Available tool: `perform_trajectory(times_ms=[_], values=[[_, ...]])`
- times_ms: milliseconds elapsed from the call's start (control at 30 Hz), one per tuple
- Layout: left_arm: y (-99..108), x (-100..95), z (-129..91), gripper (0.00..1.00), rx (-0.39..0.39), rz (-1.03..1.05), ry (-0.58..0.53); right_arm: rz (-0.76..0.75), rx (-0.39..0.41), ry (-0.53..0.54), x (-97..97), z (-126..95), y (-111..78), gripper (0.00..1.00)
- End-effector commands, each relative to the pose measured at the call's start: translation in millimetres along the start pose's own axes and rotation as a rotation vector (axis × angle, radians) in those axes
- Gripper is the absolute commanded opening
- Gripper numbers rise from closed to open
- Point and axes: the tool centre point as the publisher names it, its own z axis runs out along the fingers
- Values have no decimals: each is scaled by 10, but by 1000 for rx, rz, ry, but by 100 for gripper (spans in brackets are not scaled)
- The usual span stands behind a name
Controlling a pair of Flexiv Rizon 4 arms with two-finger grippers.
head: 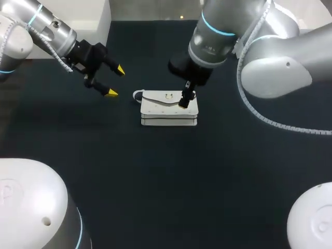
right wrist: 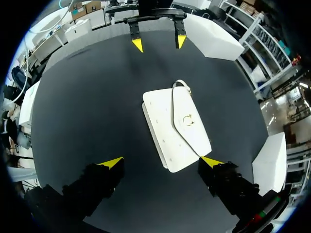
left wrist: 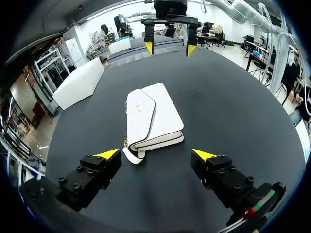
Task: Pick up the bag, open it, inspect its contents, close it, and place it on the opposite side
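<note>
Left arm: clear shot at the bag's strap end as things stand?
Probably yes. The left gripper is open beside the strap end of the bag, with nothing between them. The right gripper hangs over the bag's other end, so it shouldn't block.

A white bag (right wrist: 177,128) lies flat on the dark table (right wrist: 87,111), its flap facing up with a gold clasp (right wrist: 187,120) and a strap loop (right wrist: 181,83) at its far end. The right gripper (right wrist: 162,162) is spread wide, with the bag's near corner between its yellow tips, close by one of them. Beyond the bag, well apart from it, the left gripper (right wrist: 159,42) has its fingers parted too.
</note>
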Motion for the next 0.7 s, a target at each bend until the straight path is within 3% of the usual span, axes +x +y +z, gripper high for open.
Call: perform_trajectory(times_ms=[33, 67, 400, 500, 700], values=[[-47, 29, -26, 100, -33, 22, -21, -4, 4, -237, 95, 33, -58, 100], [-36, -2, -61, 100, -78, 15, -34, -4, 4, -237, 95, 33, -58, 100], [-36, -2, -61, 100, -78, 15, -34, -4, 4, -237, 95, 33, -58, 100], [-64, -10, 46, 100, -33, 60, -29, -64, -56, -270, 117, 96, -55, 100], [-104, -1, 130, 100, 11, 132, -57, -169, -65, -346, 170, 310, -93, 100]])
